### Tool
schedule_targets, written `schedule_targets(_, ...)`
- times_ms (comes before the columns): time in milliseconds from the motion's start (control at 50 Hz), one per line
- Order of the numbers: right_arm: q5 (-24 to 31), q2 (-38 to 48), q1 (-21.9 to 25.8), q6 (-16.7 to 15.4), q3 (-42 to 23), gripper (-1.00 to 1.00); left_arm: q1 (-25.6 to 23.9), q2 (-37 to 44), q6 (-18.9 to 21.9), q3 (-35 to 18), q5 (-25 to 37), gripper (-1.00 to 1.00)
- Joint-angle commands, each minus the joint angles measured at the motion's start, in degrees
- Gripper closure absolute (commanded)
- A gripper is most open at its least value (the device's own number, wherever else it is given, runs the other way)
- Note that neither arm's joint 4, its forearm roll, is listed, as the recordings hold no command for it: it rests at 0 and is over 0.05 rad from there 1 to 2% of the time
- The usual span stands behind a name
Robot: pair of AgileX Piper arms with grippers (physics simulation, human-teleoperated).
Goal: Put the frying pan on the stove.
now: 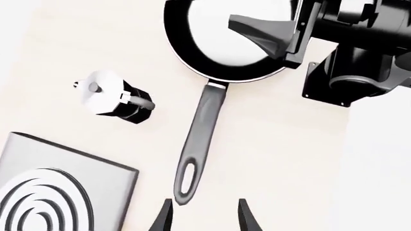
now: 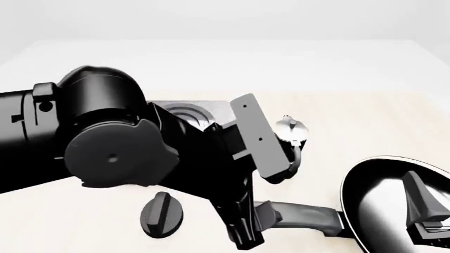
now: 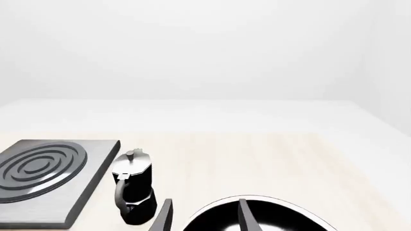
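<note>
Pale wood tabletop (image 3: 270,159) carries everything here. The frying pan (image 1: 222,43) lies flat on it at the right near corner of the front view, well apart from the stove (image 3: 48,173), which sits farther back and to the left, mostly hidden in the front view behind the left arm (image 2: 98,142). The pan's long grey handle (image 1: 199,139) points leftward across the table in the front view, and its loop end lies just ahead of the left gripper (image 1: 204,216) in the left wrist view. That gripper hangs above the handle's end with its two dark fingers spread to either side of the loop, jaws apart, touching nothing that can be seen. The right gripper (image 3: 204,214) hovers over the pan's bowl; its two fingers are likewise apart, with the pan's rim showing between and below them, and no contact with the pan is visible. In the left wrist view the right arm's dark body crosses over the far edge of the pan. A small black-and-silver moka pot (image 3: 134,185) stands upright between the stove and the pan, just beside the stove's edge, its handle towards the right wrist camera. A small black oval knob (image 2: 162,213) rests on the table near the front edge, left of the pan's handle and below the left arm.
</note>
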Motion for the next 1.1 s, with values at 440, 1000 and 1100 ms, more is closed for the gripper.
schedule_targets(440, 0.0, 0.0, 0.0, 0.0, 0.0, -1.00, 0.7, 7.7, 1.4, -1.1, -3.5, -1.00)
schedule_targets(1000, 0.0, 0.0, 0.0, 0.0, 0.0, -1.00, 2.0, 13.3, 3.9, -3.3, -4.5, -1.00)
schedule_targets(1100, 0.0, 0.0, 0.0, 0.0, 0.0, -1.00, 1.2, 14.2, 3.4, -3.6, -4.7, -1.00)
